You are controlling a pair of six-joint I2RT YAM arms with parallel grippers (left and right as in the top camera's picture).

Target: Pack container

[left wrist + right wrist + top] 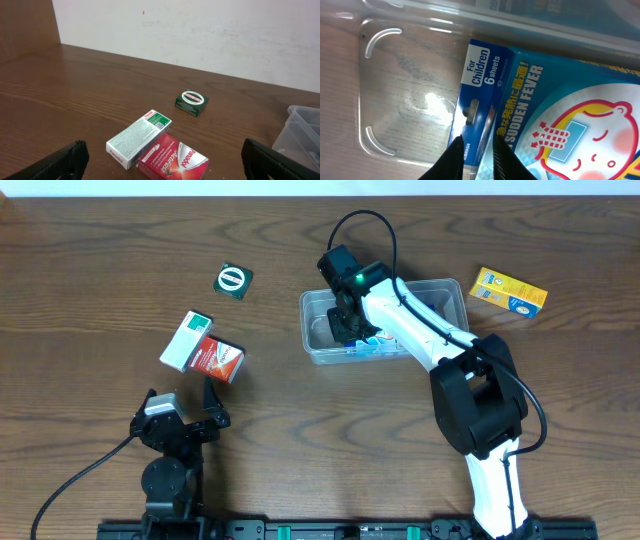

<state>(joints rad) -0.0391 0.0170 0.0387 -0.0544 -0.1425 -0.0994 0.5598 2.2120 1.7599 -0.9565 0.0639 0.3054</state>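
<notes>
We see the right gripper (476, 150) with its jaws pinching the edge of a blue box (560, 110) of children's fever sheets. The box lies tilted inside the container (310, 330), against the near wall. The container's clear floor shows bare to the left of the box in the right wrist view. The right arm reaches over the container's right half and hides much of it from overhead.

The left gripper (182, 400) is raised over the table near the front edge, its jaws spread wide on nothing. Just beyond it we find a red box (173, 160) touching a white and green box (139, 138). A dark green box (192, 102) sits farther back, apart from both. A yellow box (508, 291) lies on the table just right of the container.
</notes>
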